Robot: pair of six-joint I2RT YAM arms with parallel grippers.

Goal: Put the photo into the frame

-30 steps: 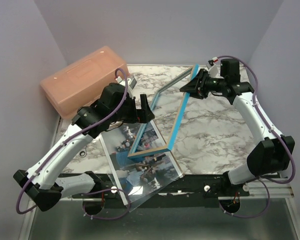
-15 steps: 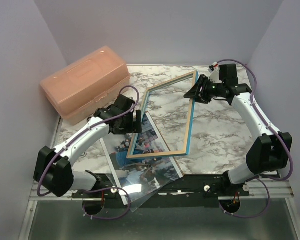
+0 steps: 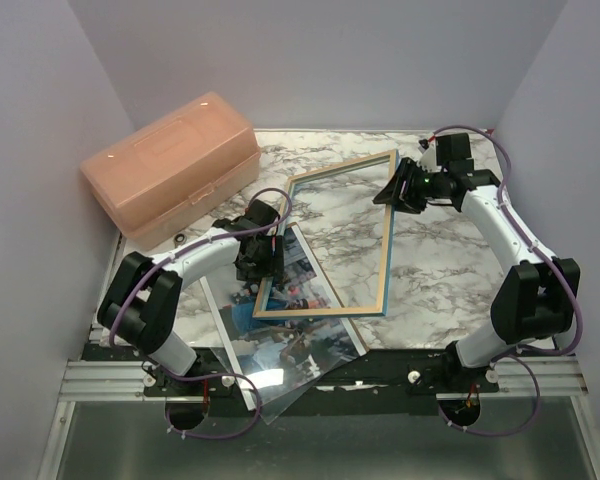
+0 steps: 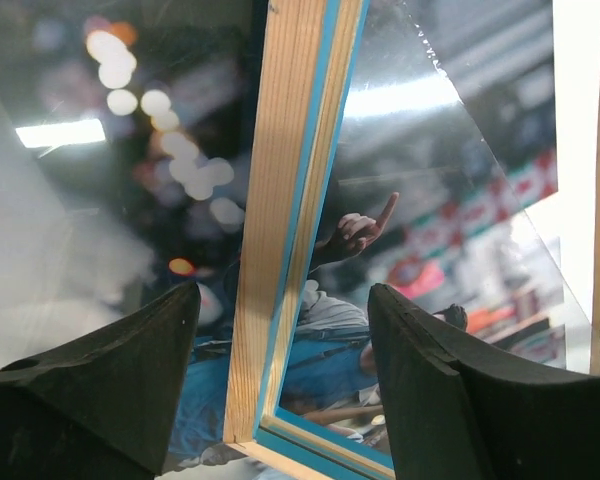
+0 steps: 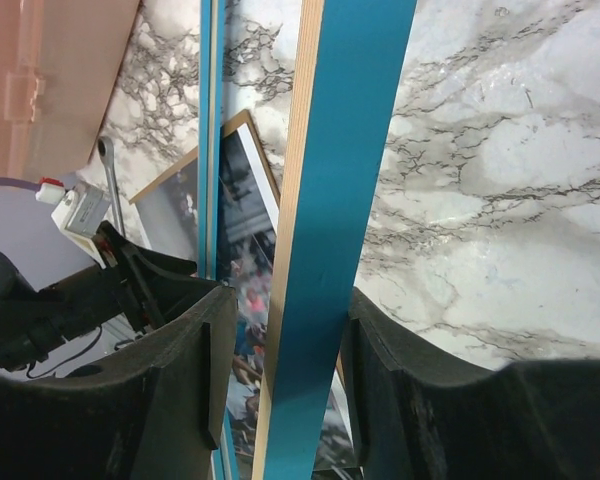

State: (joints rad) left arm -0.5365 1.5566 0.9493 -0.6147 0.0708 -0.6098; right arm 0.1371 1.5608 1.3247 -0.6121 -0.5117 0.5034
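The frame [image 3: 389, 240] slants over the marble table, its right side raised, pale wood reverse up, its near left part over the photo [image 3: 300, 283]. The photo lies face up, partly under a clear sheet. My left gripper [image 3: 263, 256] is open and straddles the frame's left rail [image 4: 280, 250] near its corner, with a gap on both sides; the photo [image 4: 410, 260] shows beneath it. My right gripper [image 3: 396, 186] stands around the frame's far right rail [image 5: 340, 200], blue face towards the camera. The right finger [image 5: 400, 400] touches the rail and the left finger [image 5: 170, 390] stands a little apart.
A pale orange plastic box [image 3: 170, 165] stands at the back left. A clear sheet [image 3: 290, 388] lies over the photo's near part and overhangs the table's near edge. Walls close in on the left, back and right.
The frame has tipped from standing on edge to a lower slant, reverse up. My left arm has dropped low onto the frame's left rail. My right gripper followed the far rail down.
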